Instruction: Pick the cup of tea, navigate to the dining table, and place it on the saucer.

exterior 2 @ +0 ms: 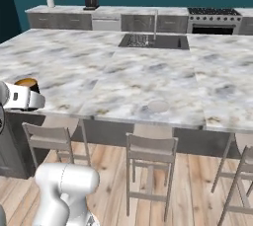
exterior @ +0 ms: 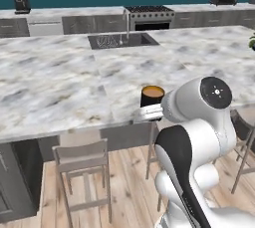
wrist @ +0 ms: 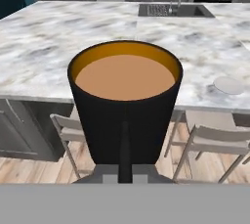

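I have the cup of tea (wrist: 125, 105) in my gripper (wrist: 125, 171). In the hand view the cup sits in the middle of the frame, black, standing up straight, with brown tea near its top. Its handle runs down to the bottom middle, where the gripper is squeezed tight on it.

In the left base view the cup (exterior: 152, 96) shows in the middle of the frame, at the near edge of the dining table (exterior: 60, 87), just left of my white arm (exterior: 199, 122). In the right base view I see the cup (exterior 2: 27, 84) at the far left edge, held up beside the table (exterior 2: 128, 72).

The saucer (exterior 2: 158, 105) lies flat on the table near its front edge, in the middle of the right base view. In the hand view the saucer (wrist: 228, 85) is at the right, well apart from the cup. Grey stools (exterior 2: 149, 163) stand under the table edge.
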